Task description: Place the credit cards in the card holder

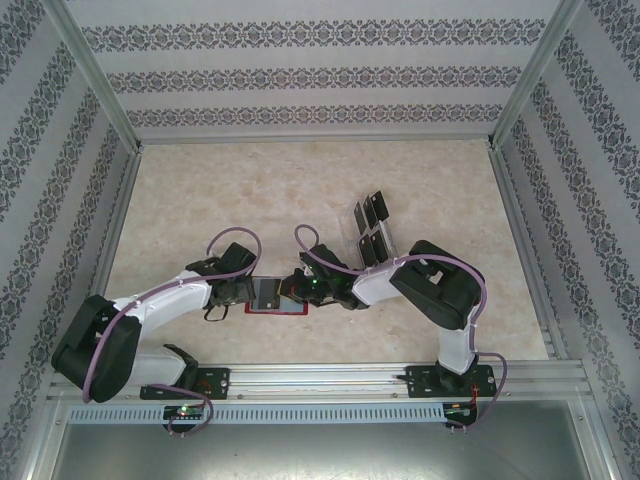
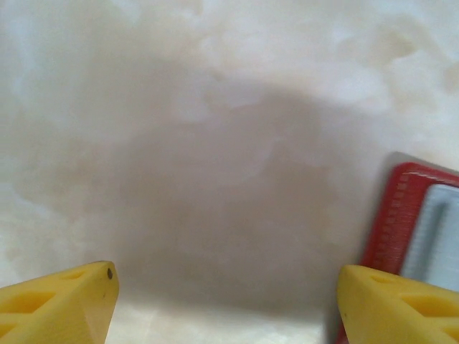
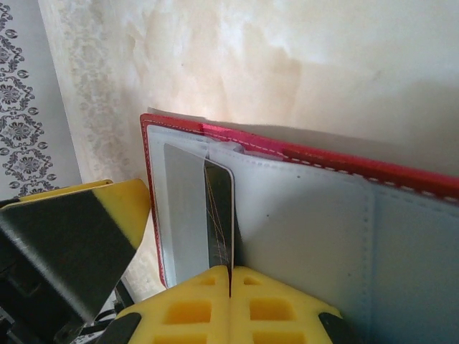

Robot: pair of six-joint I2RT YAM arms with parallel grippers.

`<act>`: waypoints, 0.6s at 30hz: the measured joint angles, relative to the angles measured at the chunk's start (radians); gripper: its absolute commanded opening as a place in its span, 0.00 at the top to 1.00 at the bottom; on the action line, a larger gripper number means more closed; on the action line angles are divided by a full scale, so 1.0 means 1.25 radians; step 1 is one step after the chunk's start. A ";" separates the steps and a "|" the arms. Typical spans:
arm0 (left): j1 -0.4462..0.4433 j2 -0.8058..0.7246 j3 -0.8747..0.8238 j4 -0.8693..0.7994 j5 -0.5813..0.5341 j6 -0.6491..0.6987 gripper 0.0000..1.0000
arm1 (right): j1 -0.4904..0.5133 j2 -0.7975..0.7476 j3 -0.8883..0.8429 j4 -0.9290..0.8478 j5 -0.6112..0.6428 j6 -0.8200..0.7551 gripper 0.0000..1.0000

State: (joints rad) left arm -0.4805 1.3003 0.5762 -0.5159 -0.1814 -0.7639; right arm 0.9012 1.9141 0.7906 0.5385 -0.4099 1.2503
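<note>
Red card holder (image 1: 277, 297) opened flat on the pale marbled surface (image 1: 300, 190), grey inside up. Placed about midway along the near edge, directly between the two tools.

Inside, toward the holder's left end, a grey pocket with a lighter panel. One dark credit card (image 3: 219, 215) lying nearly flat on that pocket, far end at the pocket's seam, near end pinched. Depth of the card in the pocket: cannot tell.

Right tool (image 3: 231, 271) clenched on that credit card, reaching over the holder from the right. Both yellow fingers pressed together, only the card's thin edge between them.

Left tool (image 2: 226, 271) released, low over bare surface at the holder's left end. Yellow fingers (image 2: 64, 301) spread wide, nothing between them. One finger right at the holder's red stitched border, seen black-and-yellow in the right wrist view, just beside that same edge.

Farther off and to the right of the holder, a clear plastic rack (image 1: 356, 226). More credit cards (image 1: 376, 243) standing tilted in its slots, dark and all alike, in two short rows. Rack apart from the holder, just beyond the right arm (image 1: 440, 285).

Patterned walls (image 1: 300, 75) on the left, far and right sides of the surface.
</note>
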 measured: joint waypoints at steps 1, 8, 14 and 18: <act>0.004 0.000 -0.004 0.000 0.002 -0.001 0.19 | 0.000 0.000 0.001 -0.001 0.000 0.000 1.00; 0.004 -0.009 -0.013 0.006 0.010 -0.004 0.20 | 0.000 0.000 0.007 -0.013 0.000 -0.003 1.00; 0.001 -0.032 -0.023 0.010 0.036 -0.004 0.22 | 0.000 0.000 0.015 -0.028 -0.003 -0.018 1.00; -0.009 -0.036 -0.029 0.018 0.045 -0.004 0.22 | 0.000 0.000 0.024 -0.045 -0.007 -0.025 1.00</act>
State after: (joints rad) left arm -0.4919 1.2552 0.5404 -0.4934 -0.1249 -0.7689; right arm 0.9012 1.9141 0.8204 0.4824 -0.4187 1.2186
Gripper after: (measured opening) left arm 0.783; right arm 0.057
